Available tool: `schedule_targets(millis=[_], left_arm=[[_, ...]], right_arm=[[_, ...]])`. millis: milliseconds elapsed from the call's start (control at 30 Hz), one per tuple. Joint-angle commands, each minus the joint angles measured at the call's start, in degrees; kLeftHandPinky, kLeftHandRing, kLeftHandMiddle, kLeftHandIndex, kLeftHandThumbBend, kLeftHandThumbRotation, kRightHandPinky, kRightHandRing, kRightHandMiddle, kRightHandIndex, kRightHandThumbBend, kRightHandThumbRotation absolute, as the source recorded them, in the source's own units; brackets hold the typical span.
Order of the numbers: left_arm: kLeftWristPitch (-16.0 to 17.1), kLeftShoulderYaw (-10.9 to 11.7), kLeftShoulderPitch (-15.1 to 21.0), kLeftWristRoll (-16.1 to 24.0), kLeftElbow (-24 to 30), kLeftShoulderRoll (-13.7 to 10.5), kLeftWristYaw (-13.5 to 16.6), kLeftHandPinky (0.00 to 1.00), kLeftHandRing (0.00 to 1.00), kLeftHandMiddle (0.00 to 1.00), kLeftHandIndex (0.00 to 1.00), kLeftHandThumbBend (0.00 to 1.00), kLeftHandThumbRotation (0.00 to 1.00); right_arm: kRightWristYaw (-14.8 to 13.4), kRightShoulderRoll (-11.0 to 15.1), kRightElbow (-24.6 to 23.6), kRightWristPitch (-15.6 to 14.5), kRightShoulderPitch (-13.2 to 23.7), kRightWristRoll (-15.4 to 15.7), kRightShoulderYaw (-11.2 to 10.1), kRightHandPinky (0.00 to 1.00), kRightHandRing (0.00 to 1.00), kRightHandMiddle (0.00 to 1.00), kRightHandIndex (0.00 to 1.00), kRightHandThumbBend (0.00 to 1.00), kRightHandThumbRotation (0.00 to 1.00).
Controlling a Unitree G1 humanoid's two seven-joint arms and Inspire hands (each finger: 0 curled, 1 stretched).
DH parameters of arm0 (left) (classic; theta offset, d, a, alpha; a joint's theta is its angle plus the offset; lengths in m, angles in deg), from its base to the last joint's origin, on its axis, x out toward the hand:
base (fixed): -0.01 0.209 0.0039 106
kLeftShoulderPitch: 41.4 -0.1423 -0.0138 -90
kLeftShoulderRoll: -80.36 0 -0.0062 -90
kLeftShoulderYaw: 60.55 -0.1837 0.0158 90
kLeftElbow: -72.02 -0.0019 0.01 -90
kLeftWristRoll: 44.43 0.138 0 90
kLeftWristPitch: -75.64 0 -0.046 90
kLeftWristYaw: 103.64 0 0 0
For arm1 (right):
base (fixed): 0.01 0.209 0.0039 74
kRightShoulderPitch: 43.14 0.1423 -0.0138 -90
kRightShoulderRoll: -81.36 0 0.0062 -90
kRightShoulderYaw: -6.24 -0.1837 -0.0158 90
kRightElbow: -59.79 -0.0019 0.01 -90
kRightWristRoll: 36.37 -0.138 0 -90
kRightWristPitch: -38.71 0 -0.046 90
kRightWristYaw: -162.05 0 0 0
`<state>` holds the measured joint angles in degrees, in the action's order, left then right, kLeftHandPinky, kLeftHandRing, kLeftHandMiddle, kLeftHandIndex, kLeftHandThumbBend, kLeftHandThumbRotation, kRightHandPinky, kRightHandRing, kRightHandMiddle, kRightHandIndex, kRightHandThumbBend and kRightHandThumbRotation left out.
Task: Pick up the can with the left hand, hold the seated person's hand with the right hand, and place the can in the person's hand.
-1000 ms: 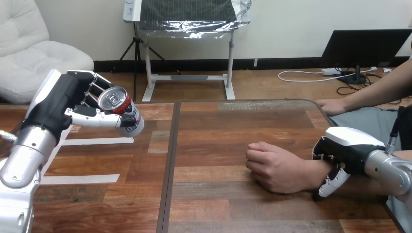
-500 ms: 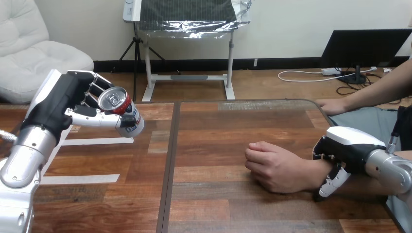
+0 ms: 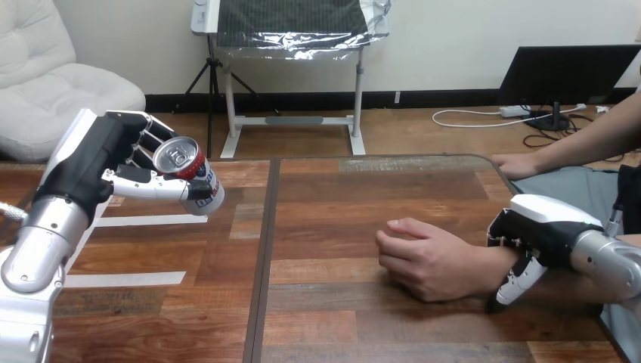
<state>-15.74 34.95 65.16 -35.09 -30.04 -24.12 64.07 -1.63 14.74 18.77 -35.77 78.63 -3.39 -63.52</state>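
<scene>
My left hand [image 3: 102, 162] is raised above the table's left part, its fingers and thumb curled round a red, white and blue can [image 3: 193, 178] that tilts to the left with its silver top showing. The person's hand [image 3: 423, 257] rests on the table at centre right, fingers loosely curled, knuckles toward the left. My right hand [image 3: 533, 231] sits over the person's wrist [image 3: 495, 272] at the right, with its fingers and thumb curled down round it.
The wooden table [image 3: 317, 325] has a dark seam [image 3: 261, 265] running front to back left of centre and white tape strips [image 3: 143, 221] on its left part. The person's other hand [image 3: 518, 165] lies flat at the far right edge.
The person's hand has shifted slightly left and its fingers have loosened a little. The can in my left hand has barely moved.
</scene>
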Motion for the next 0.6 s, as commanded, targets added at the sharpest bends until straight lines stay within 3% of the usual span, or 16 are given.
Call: schedule_targets(millis=[0,333,567], left_arm=[[0.1,0.3,3.9,-0.6,2.3,0.4,0.5,0.30,0.36,0.39,0.42,0.75,0.00],[-0.1,-0.1,4.1,-1.1,1.9,1.1,0.1,0.30,0.36,0.39,0.42,0.75,0.00],[-0.9,-0.8,4.5,-0.6,2.1,1.7,0.0,0.30,0.36,0.39,0.42,0.75,0.00]], right_arm=[[1.6,-1.1,-1.3,-0.4,-1.7,-2.1,-0.8,0.23,0.29,0.36,0.39,0.85,0.03],[2.8,-0.2,-5.2,-1.7,-1.7,-4.0,-2.5,0.24,0.29,0.36,0.38,0.86,0.06],[2.9,0.7,-7.9,-1.0,-1.8,-5.2,-3.5,0.24,0.29,0.36,0.38,0.87,0.07]])
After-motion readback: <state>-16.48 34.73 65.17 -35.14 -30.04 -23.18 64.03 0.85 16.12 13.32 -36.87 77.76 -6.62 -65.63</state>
